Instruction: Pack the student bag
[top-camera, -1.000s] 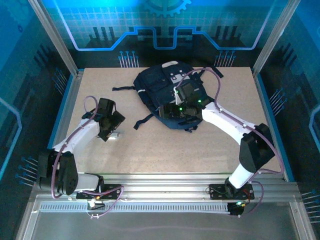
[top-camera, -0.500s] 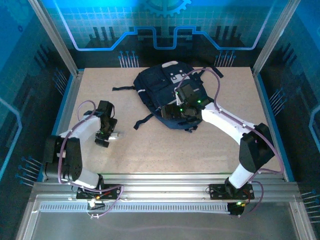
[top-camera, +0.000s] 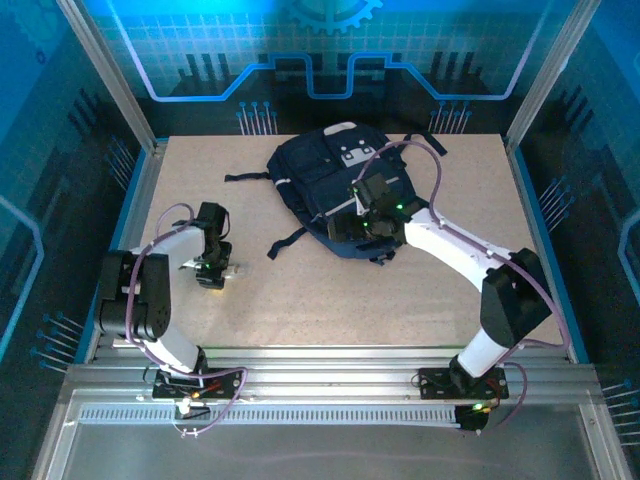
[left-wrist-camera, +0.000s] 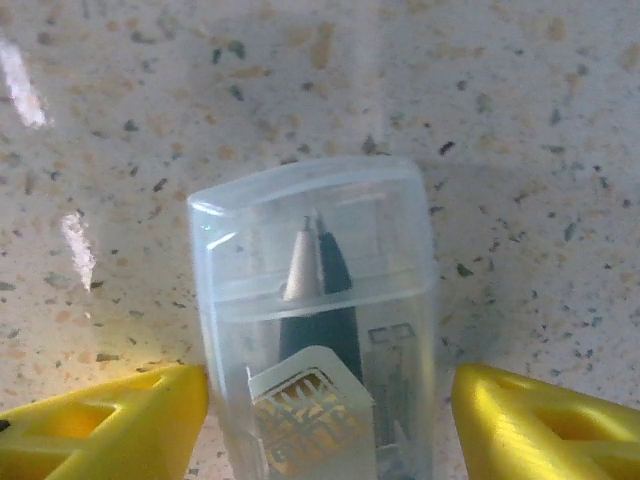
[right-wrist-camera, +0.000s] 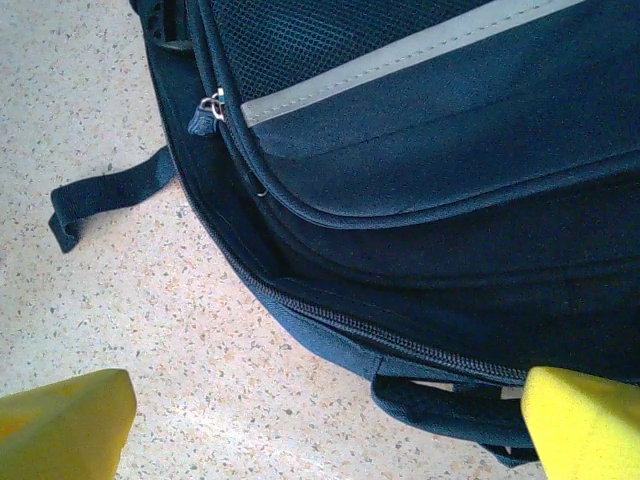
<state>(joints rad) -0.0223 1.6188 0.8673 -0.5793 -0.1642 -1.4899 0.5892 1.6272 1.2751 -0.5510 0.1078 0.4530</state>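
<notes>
Speckled beige worktop, large navy student bag with grey stripes lying flat towards the far middle, several dark straps trailing loose on the surface, small clear plastic case well apart at the left, holding what looks like two pointed pens

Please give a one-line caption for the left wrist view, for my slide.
Left claw straddles a clear pen case lying on the speckled table, jaws open.

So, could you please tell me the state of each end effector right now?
Left end effector: open, astride the clear pen case, not clamped.
Right end effector: open, empty, over the student bag.
</notes>
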